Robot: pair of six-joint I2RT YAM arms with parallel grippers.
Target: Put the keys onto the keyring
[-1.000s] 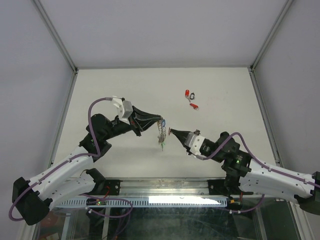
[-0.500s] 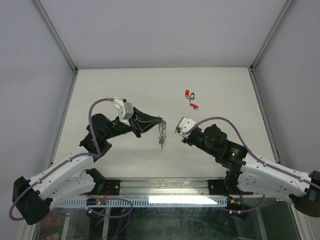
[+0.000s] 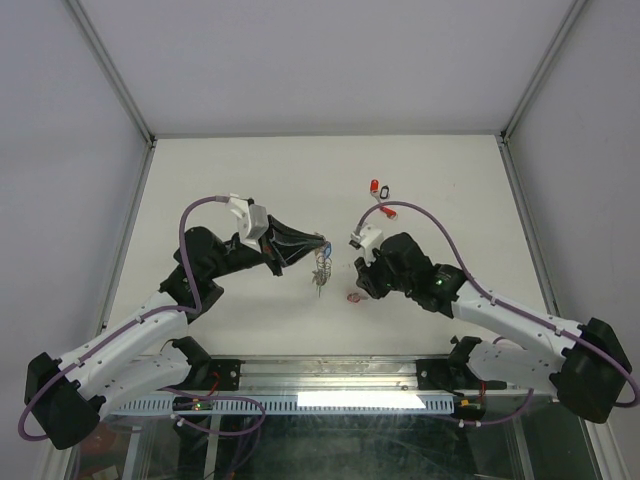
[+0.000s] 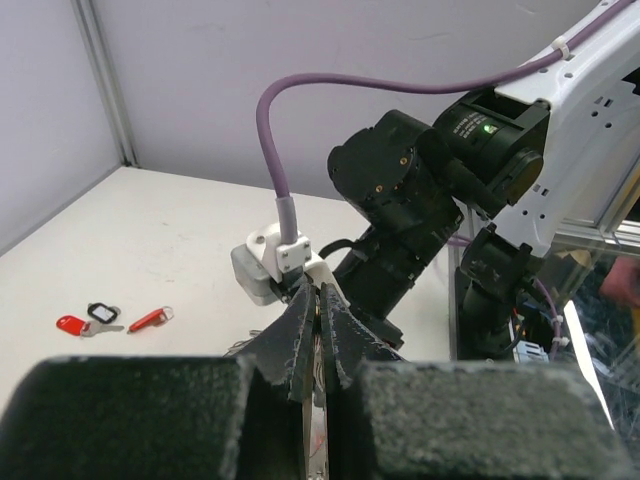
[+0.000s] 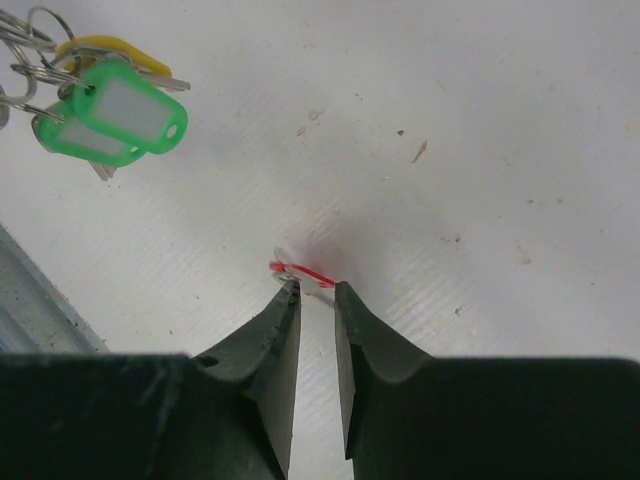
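Observation:
The keyring [image 3: 321, 262] hangs above the table from my left gripper [image 3: 318, 243], whose jaws are shut on its top. In the right wrist view its metal rings carry two green-tagged keys [image 5: 130, 115] and a yellow-tagged one. My right gripper [image 5: 317, 290] points down at the table with a narrow gap between its jaws. A small key with a red tag [image 5: 305, 270] is below the fingertips, not clamped. In the top view this red-tagged key [image 3: 352, 297] sits just right of the hanging keyring.
More keys lie at the back of the table: a red tag [image 3: 375, 186] with a black tag [image 3: 386, 187] beside it, and another red one [image 4: 150, 318] near them. The right arm's purple cable [image 3: 400, 208] arches over that spot.
My right arm swung away from the keyring and tipped down toward the table. Its jaws parted slightly, and a red-tagged key is now below their tips. The left arm held still.

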